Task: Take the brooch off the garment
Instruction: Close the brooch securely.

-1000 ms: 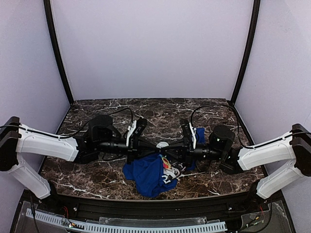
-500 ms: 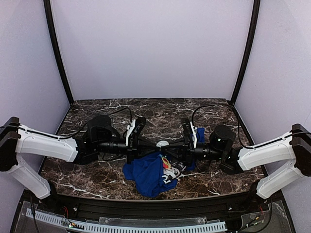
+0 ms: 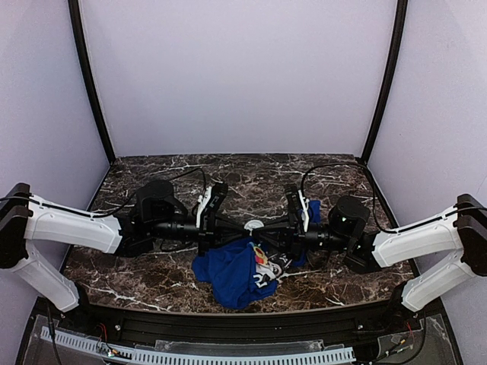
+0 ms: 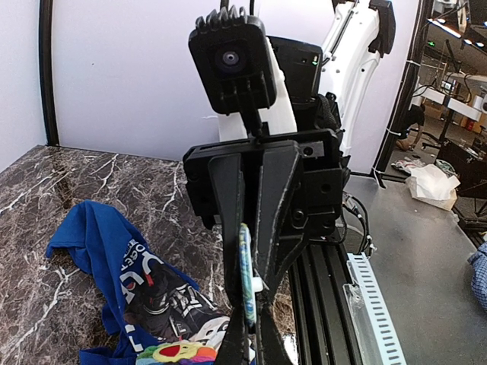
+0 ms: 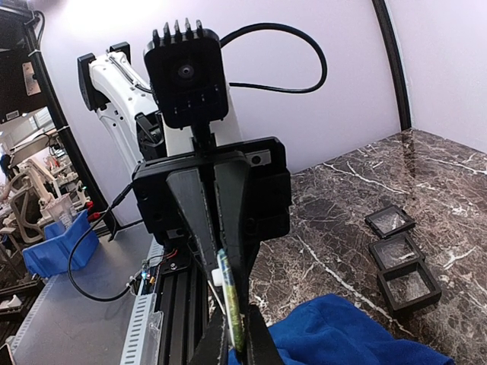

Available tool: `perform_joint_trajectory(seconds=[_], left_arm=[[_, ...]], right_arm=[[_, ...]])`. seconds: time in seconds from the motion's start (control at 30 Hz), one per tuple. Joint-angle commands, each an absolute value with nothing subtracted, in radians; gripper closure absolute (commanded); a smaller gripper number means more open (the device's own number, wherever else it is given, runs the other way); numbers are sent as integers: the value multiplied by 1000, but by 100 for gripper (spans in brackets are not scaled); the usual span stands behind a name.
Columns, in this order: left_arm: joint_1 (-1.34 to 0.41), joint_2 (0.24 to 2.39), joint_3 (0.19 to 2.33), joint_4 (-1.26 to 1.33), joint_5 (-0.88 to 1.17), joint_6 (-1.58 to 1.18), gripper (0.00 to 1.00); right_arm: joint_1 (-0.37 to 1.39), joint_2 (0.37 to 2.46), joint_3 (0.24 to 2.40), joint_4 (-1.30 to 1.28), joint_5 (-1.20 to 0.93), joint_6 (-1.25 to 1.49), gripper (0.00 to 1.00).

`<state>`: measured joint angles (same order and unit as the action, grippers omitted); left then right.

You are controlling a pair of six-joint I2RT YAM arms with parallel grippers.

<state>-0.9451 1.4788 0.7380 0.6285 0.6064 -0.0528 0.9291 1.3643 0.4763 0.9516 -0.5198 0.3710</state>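
The brooch (image 3: pixel 254 226) is a small flat disc held in the air between my two grippers, which meet tip to tip over the middle of the table. It shows edge-on in both wrist views, blue, green and yellow (image 4: pixel 246 274) (image 5: pixel 232 304), with a white stub on one side. My left gripper (image 4: pixel 247 346) (image 3: pixel 242 226) is shut on it from the left. From the right, my right gripper (image 5: pixel 234 346) (image 3: pixel 266 226) is shut on it too. The blue garment (image 3: pixel 228 274) (image 4: pixel 99 243) (image 5: pixel 342 334) lies crumpled just below.
A green, yellow and red patch (image 4: pixel 179 352) (image 3: pixel 261 255) shows on the garment's white and dark print. Three small dark square trays (image 5: pixel 399 251) sit in a row on the marble table (image 3: pixel 152 274). A black rail (image 3: pixel 228 323) runs along the near edge.
The right wrist has edged slightly to the right. Both grippers still hold the disc between them, and the garment has not moved.
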Motion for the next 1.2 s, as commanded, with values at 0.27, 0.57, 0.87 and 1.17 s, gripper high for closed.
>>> perform_joint_trajectory(seconds=[0.27, 0.57, 0.87, 1.17], left_arm=[[-920, 1472, 707, 594, 652, -35, 99], [-920, 1474, 707, 591, 669, -32, 99], [-920, 1470, 707, 583, 676, -28, 99], [-920, 1469, 707, 582, 687, -24, 99]], right_arm=[[905, 1367, 500, 963, -409, 411, 98], [892, 1384, 522, 939, -369, 448, 100], [870, 1405, 540, 926, -341, 501, 100], [850, 1427, 568, 871, -279, 541, 100]])
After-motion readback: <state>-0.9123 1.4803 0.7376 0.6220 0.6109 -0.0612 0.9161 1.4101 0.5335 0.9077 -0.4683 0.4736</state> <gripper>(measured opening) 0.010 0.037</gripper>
